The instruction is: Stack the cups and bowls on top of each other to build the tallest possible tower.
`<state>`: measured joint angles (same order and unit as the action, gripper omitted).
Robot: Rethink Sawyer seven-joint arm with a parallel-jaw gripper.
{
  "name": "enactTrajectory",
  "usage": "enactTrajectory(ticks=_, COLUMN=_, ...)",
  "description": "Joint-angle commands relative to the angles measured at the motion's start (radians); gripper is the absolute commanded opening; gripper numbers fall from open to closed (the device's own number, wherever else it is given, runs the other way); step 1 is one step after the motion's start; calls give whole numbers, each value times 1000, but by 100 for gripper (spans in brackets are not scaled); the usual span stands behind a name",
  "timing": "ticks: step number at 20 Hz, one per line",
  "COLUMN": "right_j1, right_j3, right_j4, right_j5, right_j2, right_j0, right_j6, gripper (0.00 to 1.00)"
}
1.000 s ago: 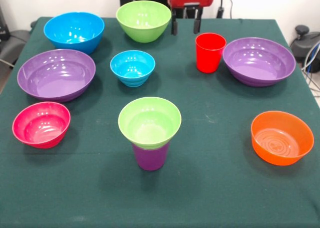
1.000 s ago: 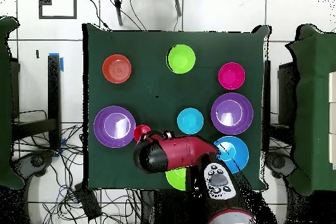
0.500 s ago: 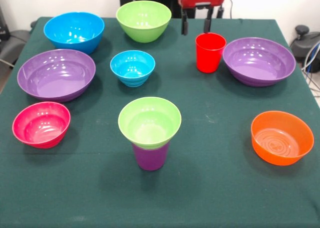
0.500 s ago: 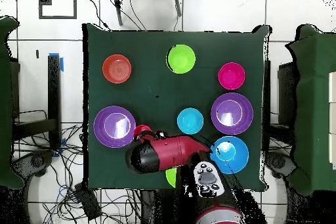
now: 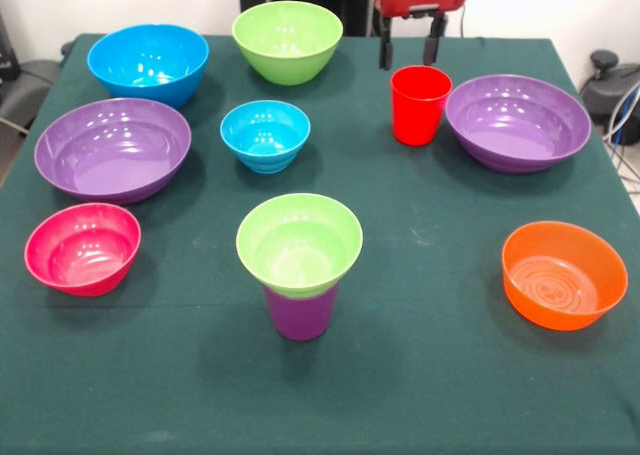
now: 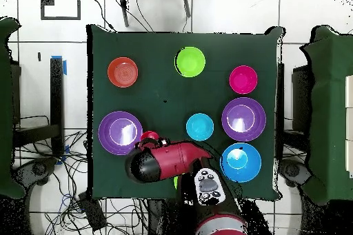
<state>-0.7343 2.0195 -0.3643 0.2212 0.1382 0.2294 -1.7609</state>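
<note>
Gripper [image 5: 407,51] at top centre-right of the front view, two dark fingers [image 5: 385,53] spread apart, nothing between them. Red cup [image 5: 420,104] stands upright just below and slightly right of the fingertips, mouth up, long axis vertical; the fingers hang just behind its rim, not touching it. Likely next: a little more rightward travel, then straight down so the fingers straddle the cup wall.

Versus the earlier frames the gripper has slid right along the top edge, from beside the large lime green bowl [image 5: 287,40] to nearly above the cup; finger gap looks about the same. Overhead view agrees: the red arm head [image 6: 155,164] has shifted toward the left of the frame, covering most of the cup [image 6: 148,136]. Nothing on the green table [image 5: 430,375] has moved.

Purple cup [image 5: 301,313] carrying the small lime green bowl [image 5: 299,243] stands lower centre of the front view, well apart from the gripper. Wide purple bowl [image 5: 518,121] sits just right of the red cup, small blue bowl [image 5: 265,135] to its left
</note>
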Motion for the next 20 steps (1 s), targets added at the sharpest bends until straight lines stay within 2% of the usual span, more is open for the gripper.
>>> enactTrajectory(ticks=1, right_j1=72, right_j3=-32, right_j4=12, right_j5=-24, right_j2=48, right_j0=11, right_j6=-111, gripper=100)
enactTrajectory(ticks=14, right_j1=96, right_j3=-50, right_j4=-11, right_j5=-49, right_j2=51, right_j0=27, right_j6=-93, gripper=100)
enactTrajectory(ticks=20, right_j1=104, right_j3=-61, right_j4=-5, right_j5=-59, right_j2=45, right_j0=10, right_j6=-106, gripper=100)
